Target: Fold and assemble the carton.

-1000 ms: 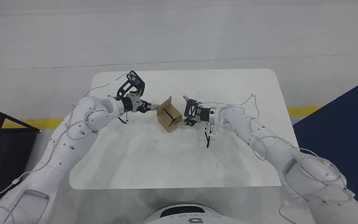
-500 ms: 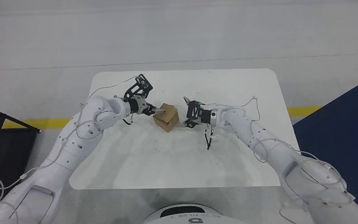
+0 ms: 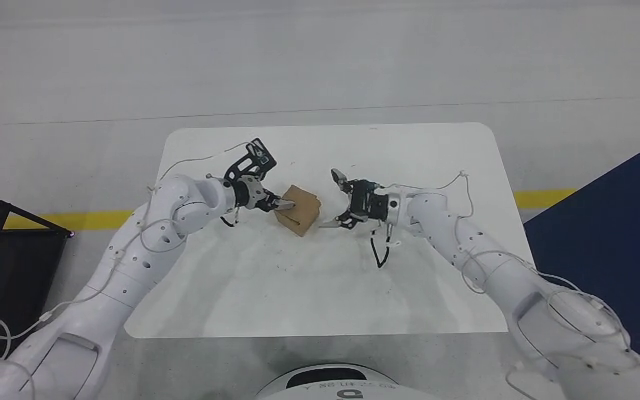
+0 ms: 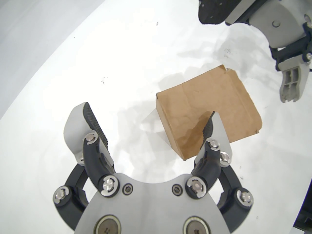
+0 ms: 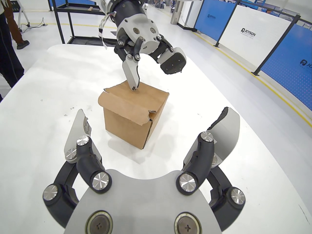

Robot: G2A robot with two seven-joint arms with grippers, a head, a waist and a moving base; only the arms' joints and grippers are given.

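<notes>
- Small brown cardboard carton (image 3: 300, 208) is sitting on the white table (image 3: 420, 290), boxed up into a cube shape, right between the two arms.
- The top flap (image 5: 124, 103) is folded down over the carton. Its ragged edge hangs a bit over the side that faces the right arm, and there's a little gap at that corner.
- The left gripper (image 3: 280, 205) is just on the other side of the carton, jaws spread apart and not grasping anything. One fingertip (image 5: 133, 87) is poking down onto the carton's top, and the other finger hangs out in the air off to the side.
- The right gripper (image 3: 332, 200) is just beside the carton on its flap-edge side, jaws wide open with nothing in them. Neither finger is touching the cardboard, and there's a clear bit of table between them and the carton.
- A thin black cable (image 3: 378, 250) dangles under the right arm, a bit back from the carton.
</notes>
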